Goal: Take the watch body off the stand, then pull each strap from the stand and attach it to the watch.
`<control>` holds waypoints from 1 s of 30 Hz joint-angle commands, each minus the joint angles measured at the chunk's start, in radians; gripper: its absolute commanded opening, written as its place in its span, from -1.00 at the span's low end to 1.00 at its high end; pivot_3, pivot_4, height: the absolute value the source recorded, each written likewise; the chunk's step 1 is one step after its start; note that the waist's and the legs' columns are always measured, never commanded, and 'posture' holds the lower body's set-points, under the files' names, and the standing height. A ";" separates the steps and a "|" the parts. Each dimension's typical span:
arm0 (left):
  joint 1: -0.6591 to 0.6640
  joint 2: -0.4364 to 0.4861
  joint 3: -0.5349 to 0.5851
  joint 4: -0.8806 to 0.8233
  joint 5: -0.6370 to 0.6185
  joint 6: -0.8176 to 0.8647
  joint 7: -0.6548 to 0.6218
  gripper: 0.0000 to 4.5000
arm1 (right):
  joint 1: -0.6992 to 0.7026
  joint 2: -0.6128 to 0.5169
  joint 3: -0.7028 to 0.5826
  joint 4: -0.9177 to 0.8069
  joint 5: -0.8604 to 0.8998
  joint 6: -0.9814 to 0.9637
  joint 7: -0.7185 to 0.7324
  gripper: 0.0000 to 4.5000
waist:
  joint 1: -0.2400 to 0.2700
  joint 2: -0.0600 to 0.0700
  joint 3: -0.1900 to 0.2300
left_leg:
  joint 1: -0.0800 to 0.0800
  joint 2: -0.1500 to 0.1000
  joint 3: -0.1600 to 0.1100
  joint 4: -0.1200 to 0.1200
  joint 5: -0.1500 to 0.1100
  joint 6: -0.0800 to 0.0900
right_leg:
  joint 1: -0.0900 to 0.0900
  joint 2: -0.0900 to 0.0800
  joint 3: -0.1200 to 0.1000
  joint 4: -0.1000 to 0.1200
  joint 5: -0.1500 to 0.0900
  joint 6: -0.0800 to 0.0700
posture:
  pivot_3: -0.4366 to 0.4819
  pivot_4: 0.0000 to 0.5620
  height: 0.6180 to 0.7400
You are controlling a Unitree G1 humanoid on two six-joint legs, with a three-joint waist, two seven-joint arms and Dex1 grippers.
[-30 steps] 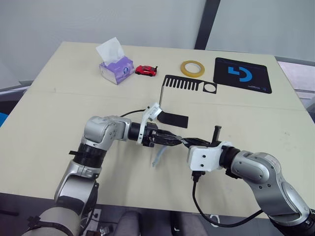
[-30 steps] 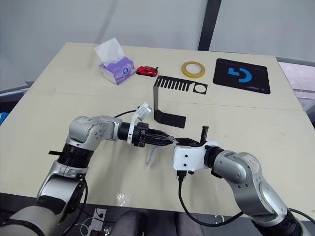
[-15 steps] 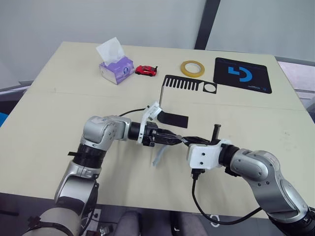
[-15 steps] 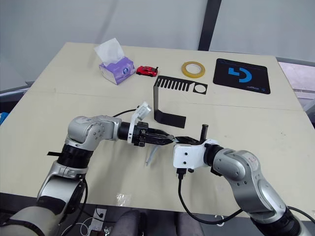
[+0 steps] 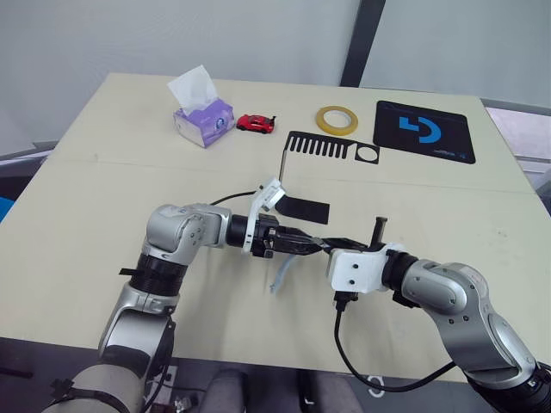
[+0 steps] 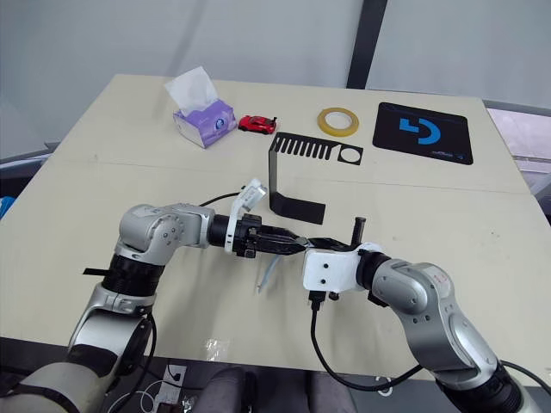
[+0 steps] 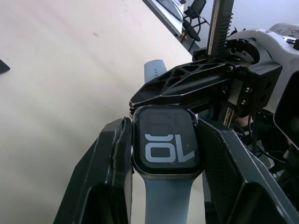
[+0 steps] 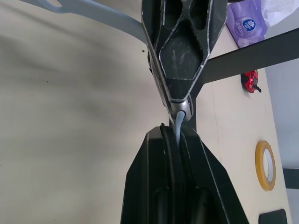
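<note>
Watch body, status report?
Left hand shut on watch body, one strap attached, hanging. Right hand pinching second strap at the case. Stand emptied, nothing obstructing.

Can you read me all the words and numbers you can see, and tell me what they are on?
"10": big white digits on the watch body's dark screen, seen upside down in the left wrist view.
Blue logo shape, no letters: on the black mat.
Small print beside that logo: too small to read.
Round blue emblem on the purple tissue box: too blurred to read.
Red toy car and roll of tape: no readable text.
</note>
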 commanded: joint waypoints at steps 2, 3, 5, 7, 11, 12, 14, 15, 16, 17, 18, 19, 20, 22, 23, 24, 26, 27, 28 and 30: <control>0.006 0.000 -0.011 -0.041 -0.033 -0.023 -0.020 -0.24 | -0.015 0.008 -0.006 -0.026 -0.008 -0.005 -0.002 -1.00 | 0.000 0.000 0.000 | 0.000 0.000 0.000 0.000 0.000 0.000 | 0.000 0.000 0.000 0.000 0.000 0.000 | -0.05 -0.47 0.97; 0.006 0.001 -0.011 -0.038 -0.031 -0.026 -0.019 -0.24 | -0.016 0.008 -0.008 -0.029 -0.006 -0.005 -0.001 -1.00 | 0.000 0.000 0.000 | 0.000 0.000 0.000 0.000 0.000 0.000 | 0.000 0.000 0.000 0.000 0.000 0.000 | -0.05 -0.47 0.97; 0.005 0.001 -0.011 -0.035 -0.031 -0.030 -0.017 -0.24 | -0.017 0.006 -0.010 -0.029 -0.004 -0.007 0.000 -1.00 | 0.000 0.000 0.000 | 0.000 0.000 0.000 0.000 0.000 0.000 | 0.000 0.000 0.000 0.000 0.000 0.000 | -0.05 -0.47 0.97; 0.004 0.000 -0.011 -0.034 -0.032 -0.033 -0.017 -0.24 | -0.020 0.005 -0.012 -0.026 -0.004 -0.011 0.000 -1.00 | 0.000 0.000 0.000 | 0.000 0.000 0.000 0.000 0.000 0.000 | 0.000 0.000 0.000 0.000 0.000 0.000 | -0.05 -0.47 0.97; 0.002 0.005 -0.014 -0.021 -0.023 -0.054 -0.021 -0.24 | -0.019 -0.001 -0.017 -0.041 0.000 -0.018 0.004 -1.00 | 0.000 0.000 0.000 | 0.000 0.000 0.000 0.000 0.000 0.000 | 0.000 0.000 0.000 0.000 0.000 0.000 | -0.05 -0.47 0.97; 0.001 0.009 -0.016 -0.014 -0.018 -0.062 -0.023 -0.24 | -0.015 -0.003 -0.022 -0.051 0.001 -0.024 0.003 -1.00 | 0.000 0.000 0.000 | 0.000 0.000 0.000 0.000 0.000 0.000 | 0.000 0.000 0.000 0.000 0.000 0.000 | -0.05 -0.47 0.97; 0.000 0.017 -0.022 -0.005 -0.011 -0.081 -0.030 -0.24 | -0.009 -0.005 -0.032 -0.067 0.008 -0.038 0.000 -1.00 | 0.000 0.000 0.000 | 0.000 0.000 0.000 0.000 0.000 0.000 | 0.000 0.000 0.000 0.000 0.000 0.000 | -0.05 -0.47 0.97; -0.001 0.021 -0.025 -0.001 -0.006 -0.093 -0.035 -0.24 | -0.007 -0.003 -0.040 -0.074 0.014 -0.041 -0.002 -1.00 | 0.000 0.000 0.000 | 0.000 0.000 0.000 0.000 0.000 0.000 | 0.000 0.000 0.000 0.000 0.000 0.000 | -0.05 -0.47 0.97; -0.002 0.024 -0.028 0.002 -0.004 -0.101 -0.038 -0.24 | -0.005 -0.002 -0.045 -0.078 0.018 -0.043 -0.003 -1.00 | 0.000 0.000 0.000 | 0.000 0.000 0.000 0.000 0.000 0.000 | 0.000 0.000 0.000 0.000 0.000 0.000 | -0.05 -0.47 0.97; -0.003 0.029 -0.032 0.005 0.000 -0.115 -0.044 -0.24 | -0.003 0.003 -0.057 -0.086 0.032 -0.035 -0.001 -0.84 | 0.001 0.000 0.000 | 0.000 0.000 0.000 0.000 0.000 0.000 | 0.000 0.000 0.000 0.000 0.000 0.000 | -0.05 -0.47 0.97; -0.004 0.035 -0.039 0.008 0.006 -0.134 -0.055 -0.24 | 0.000 0.004 -0.069 -0.099 0.054 -0.031 0.008 -0.68 | 0.000 0.000 0.000 | 0.000 0.000 0.000 0.000 0.000 0.000 | 0.000 0.000 0.000 0.000 0.000 0.000 | -0.05 -0.47 0.97; -0.004 0.041 -0.046 0.011 0.015 -0.162 -0.067 -0.24 | 0.006 0.001 -0.085 -0.114 0.076 -0.026 0.019 -0.61 | 0.000 0.000 0.000 | 0.000 0.000 0.000 0.000 0.000 0.000 | 0.000 0.000 0.000 0.000 0.000 0.000 | -0.05 -0.47 0.97; -0.006 0.049 -0.055 0.015 0.026 -0.195 -0.081 -0.24 | 0.019 -0.007 -0.116 -0.140 0.121 -0.018 0.043 -0.37 | 0.000 0.000 0.000 | 0.000 0.000 0.000 0.000 0.000 0.000 | 0.000 0.000 0.000 0.000 0.000 0.000 | -0.05 -0.47 0.97; -0.004 0.073 -0.071 0.011 0.049 -0.284 -0.130 -0.24 | 0.075 -0.018 -0.220 -0.209 0.265 0.058 0.125 0.02 | 0.002 0.000 0.000 | 0.000 0.000 0.000 0.000 0.000 0.000 | 0.000 0.000 0.000 0.000 0.000 0.000 | -0.05 -0.47 0.97; -0.001 0.087 -0.079 0.005 0.059 -0.325 -0.156 -0.24 | 0.099 -0.010 -0.281 -0.237 0.350 0.113 0.160 0.17 | 0.002 0.000 0.000 | 0.000 0.000 -0.001 0.000 0.000 -0.001 | 0.000 0.000 0.000 -0.001 0.000 0.000 | -0.05 -0.47 0.97; 0.005 0.102 -0.088 -0.004 0.071 -0.373 -0.185 -0.24 | 0.109 -0.002 -0.339 -0.255 0.424 0.169 0.181 0.46 | 0.002 0.000 0.000 | 0.000 0.001 -0.001 0.000 -0.001 -0.001 | 0.000 0.000 -0.001 -0.001 0.000 0.000 | -0.05 -0.47 0.97; 0.024 0.139 -0.105 -0.027 0.095 -0.478 -0.254 -0.24 | 0.118 0.022 -0.477 -0.271 0.606 0.289 0.218 0.86 | 0.001 0.000 0.000 | 0.000 0.000 -0.001 0.000 -0.001 0.000 | 0.001 -0.001 0.000 -0.001 0.000 0.000 | -0.05 -0.47 0.97; 0.035 0.158 -0.111 -0.039 0.107 -0.530 -0.288 -0.24 | 0.123 0.035 -0.545 -0.271 0.703 0.338 0.233 0.94 | -0.002 0.000 0.000 | 0.000 0.001 -0.001 0.000 -0.002 0.003 | 0.001 -0.001 0.000 -0.001 0.000 0.000 | -0.05 -0.47 0.97; 0.045 0.173 -0.117 -0.046 0.115 -0.569 -0.315 -0.24 | 0.127 0.042 -0.603 -0.272 0.792 0.381 0.241 0.94 | -0.002 0.000 0.000 | 0.001 0.001 0.000 -0.001 -0.003 0.004 | 0.001 -0.010 -0.002 -0.001 0.000 0.000 | -0.05 -0.47 0.97; 0.070 0.202 -0.120 -0.067 0.133 -0.655 -0.366 -0.24 | 0.137 0.041 -0.721 -0.259 0.969 0.471 0.248 0.94 | -0.001 0.000 0.000 | 0.001 0.001 -0.001 -0.001 -0.004 0.005 | 0.001 -0.011 -0.003 -0.001 -0.001 -0.001 | -0.05 -0.47 0.97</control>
